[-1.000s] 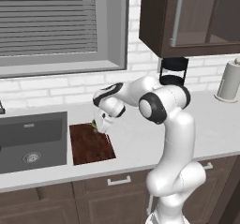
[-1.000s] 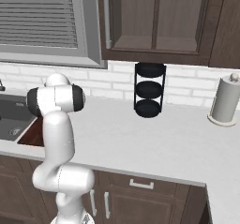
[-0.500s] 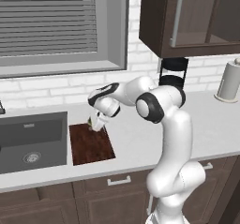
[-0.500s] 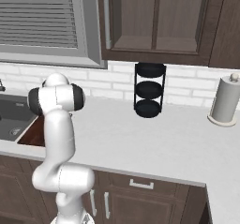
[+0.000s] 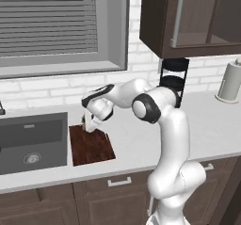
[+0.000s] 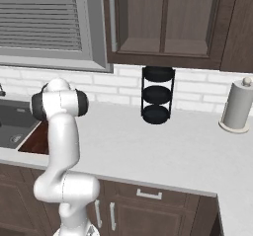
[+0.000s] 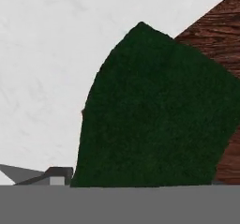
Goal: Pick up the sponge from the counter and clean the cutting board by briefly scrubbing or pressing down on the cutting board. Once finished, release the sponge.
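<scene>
The sponge [image 7: 154, 110] is kept right at the gripper [image 5: 89, 125] over the cutting board [image 5: 92, 145] for cleaning, but whether it is gripped or let go cannot be told.

I find no readable text, label, brand, number or sign on anything here, from any of my camera views.

Rough matt green sponge [image 7: 154, 110], wood-grain cutting board [image 7: 218, 35], smooth faintly mottled counter [image 7: 51, 54].
</scene>
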